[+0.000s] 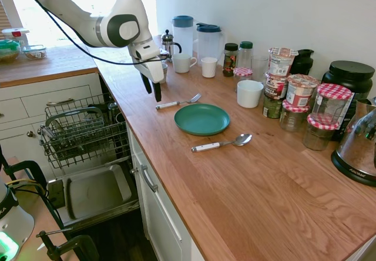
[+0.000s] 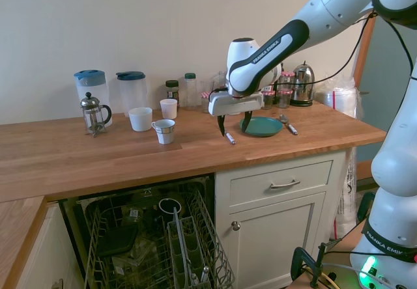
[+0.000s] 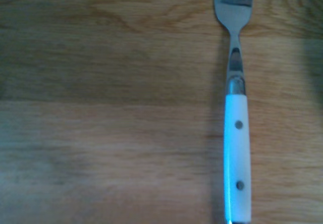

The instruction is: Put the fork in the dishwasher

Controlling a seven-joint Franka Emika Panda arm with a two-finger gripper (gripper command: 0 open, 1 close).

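Note:
The fork (image 1: pixel 178 103) lies flat on the wooden counter beside the green plate, white handle toward the counter's front edge and tines toward the wall. It fills the wrist view as the fork (image 3: pixel 237 133), and its handle end shows as the fork (image 2: pixel 229 138). My gripper (image 1: pixel 153 89) hangs open high above the handle end, fingers pointing down and holding nothing; in the second exterior view the gripper (image 2: pixel 234 125) straddles the handle from above. The dishwasher stands open below the counter, its wire rack (image 1: pixel 82 130) pulled out over the grey door panel (image 1: pixel 97 191). From the other side the rack (image 2: pixel 163 243) holds a few items.
A green plate (image 1: pixel 201 119) and a white-handled spoon (image 1: pixel 220 144) lie close to the fork. A patterned cup (image 2: pixel 164 131), mugs, two pitchers (image 1: pixel 183 33), a French press and several jars (image 1: pixel 299 96) stand along the wall. White cabinet drawers (image 2: pixel 280 185) sit beside the dishwasher.

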